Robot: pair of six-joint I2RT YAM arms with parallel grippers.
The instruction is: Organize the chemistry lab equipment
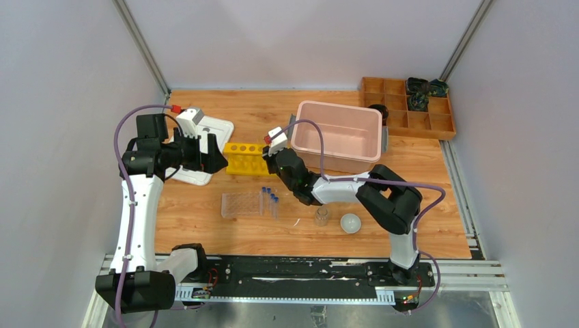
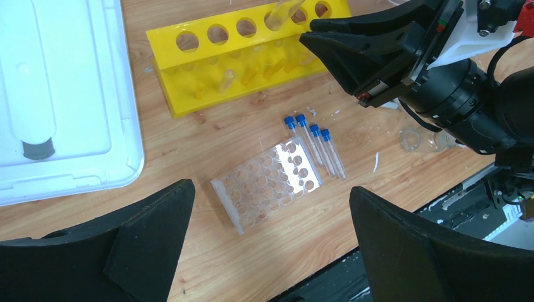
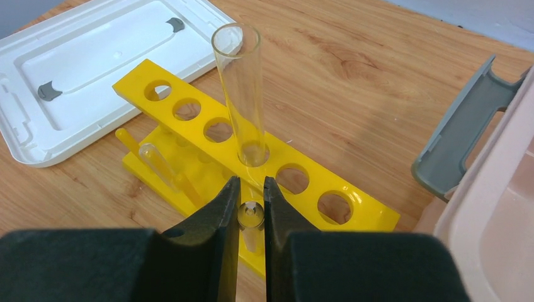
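Clear glass tube (image 3: 238,88) clamped in right gripper (image 3: 250,187) at yellow holed rack (image 3: 189,108); left gripper (image 2: 271,189) apart.

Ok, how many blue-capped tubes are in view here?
4 blue-capped tubes, all lying side by side just right of the clear plastic tube rack, caps toward the yellow rack. None appears hidden.

Bench: wooden table (image 1: 205,229), light brown grain.

Far right corner: brown wooden compartment tray (image 1: 412,121), a grid of small cells. Dark rounded items (image 1: 425,90) sit in its far right cells; what they are cannot be told.

Just left of the tray: pink tub (image 1: 338,134), rectangular, open at the top, with a grey handle (image 3: 463,129) at its end.

Far left: white lid (image 2: 63,94) lying flat on the table, well apart from the tub, partly hidden. Small grey latches (image 3: 48,92) show on it.
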